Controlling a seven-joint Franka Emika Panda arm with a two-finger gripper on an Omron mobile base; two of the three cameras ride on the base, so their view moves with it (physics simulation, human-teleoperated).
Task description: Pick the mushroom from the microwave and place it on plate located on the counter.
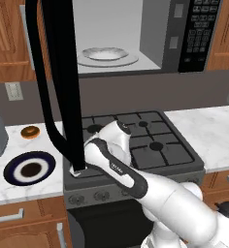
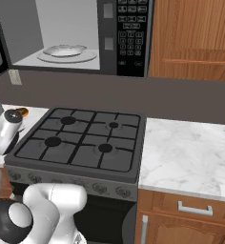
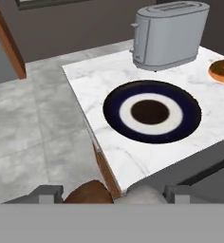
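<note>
We saw the tool [image 3: 109, 193] clamped on the mushroom [image 3: 89, 193], hanging beside the counter [image 3: 128, 156] edge, near the plate [image 3: 152, 111], toaster [image 3: 168, 33] beyond.

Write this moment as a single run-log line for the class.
phase: carry to plate | gripper: shut on mushroom | plate: bare, on counter beside toaster | microwave: door open

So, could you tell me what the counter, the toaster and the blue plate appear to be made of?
The counter looks like polished white marble, judging by its grey veins. The toaster looks like brushed grey metal, smooth with soft shading. The plate seems glazed ceramic, navy with a white ring, though the rendering leaves that open.
</note>
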